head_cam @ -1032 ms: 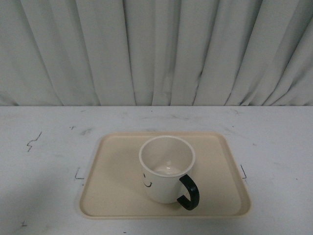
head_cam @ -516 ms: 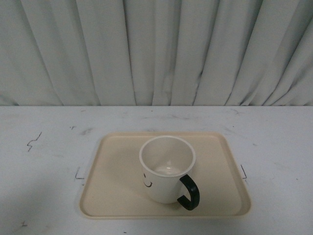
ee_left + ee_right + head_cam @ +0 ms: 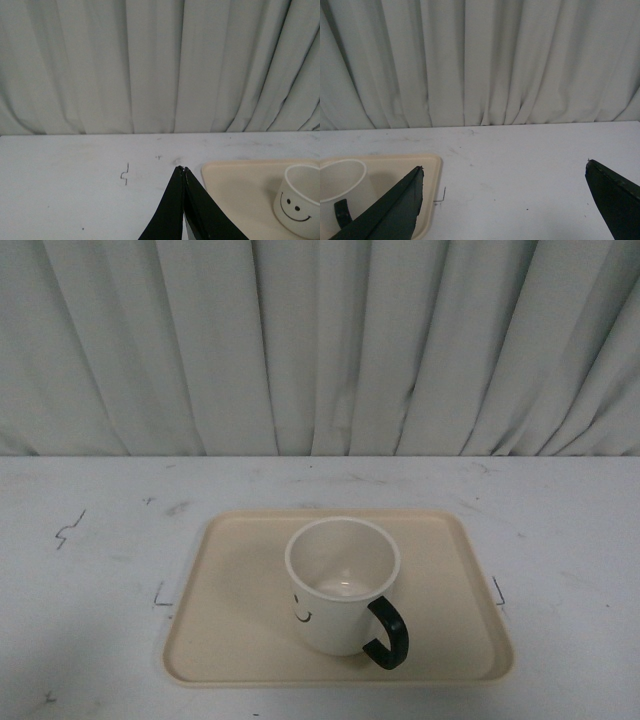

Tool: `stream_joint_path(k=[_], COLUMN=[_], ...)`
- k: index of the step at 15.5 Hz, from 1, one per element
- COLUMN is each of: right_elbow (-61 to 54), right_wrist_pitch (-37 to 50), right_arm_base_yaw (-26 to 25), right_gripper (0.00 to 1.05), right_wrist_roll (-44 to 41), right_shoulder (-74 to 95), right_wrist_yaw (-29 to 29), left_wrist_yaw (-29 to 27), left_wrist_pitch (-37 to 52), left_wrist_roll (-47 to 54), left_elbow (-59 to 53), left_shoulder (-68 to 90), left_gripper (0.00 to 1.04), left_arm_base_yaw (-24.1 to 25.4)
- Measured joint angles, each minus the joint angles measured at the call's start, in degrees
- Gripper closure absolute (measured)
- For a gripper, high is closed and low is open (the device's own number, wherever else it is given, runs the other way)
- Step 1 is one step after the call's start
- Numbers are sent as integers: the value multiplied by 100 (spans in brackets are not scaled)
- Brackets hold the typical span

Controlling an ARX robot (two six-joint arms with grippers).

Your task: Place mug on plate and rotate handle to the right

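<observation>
On plate [image 3: 230, 585]: mug [image 3: 325, 628] upright | handle [image 3: 399, 621] near-right | whole smiley [image 3: 295, 210]: left wrist only

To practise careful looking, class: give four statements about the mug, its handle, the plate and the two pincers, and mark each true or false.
1. The mug stands upright on the plate. True.
2. The left pincer is wide open. False: its fingers meet and hold nothing.
3. The right pincer is open. True.
4. The handle points to the robot's left. False: it points to the near right.
</observation>
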State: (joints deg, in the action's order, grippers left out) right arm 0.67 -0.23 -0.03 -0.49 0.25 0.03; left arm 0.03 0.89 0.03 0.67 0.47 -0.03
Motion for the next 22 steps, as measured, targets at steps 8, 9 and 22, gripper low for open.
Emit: stream_joint_path(k=[8,9,22], right_elbow=[1292,1615,6817], right_wrist_pitch=[-2350,-2247,-2098], right_arm_base_yaw=[-984,-765,1639], right_gripper=[6,6,6], right_wrist_roll=[-1062,-1357,-188], right_shoulder=[2212,2712,10677], right_wrist_yaw=[-3316,-3818,-2024], left_wrist_yaw=[-20,-2,-4], left_wrist_pitch=[-118,-116,-111], left_wrist_roll=[-2,-2,0], left_elbow=[-15,-15,-15], left_shoulder=[0,0,0], left_gripper=[34,22,7], left_arm_base_yaw=[-2,-2,-2])
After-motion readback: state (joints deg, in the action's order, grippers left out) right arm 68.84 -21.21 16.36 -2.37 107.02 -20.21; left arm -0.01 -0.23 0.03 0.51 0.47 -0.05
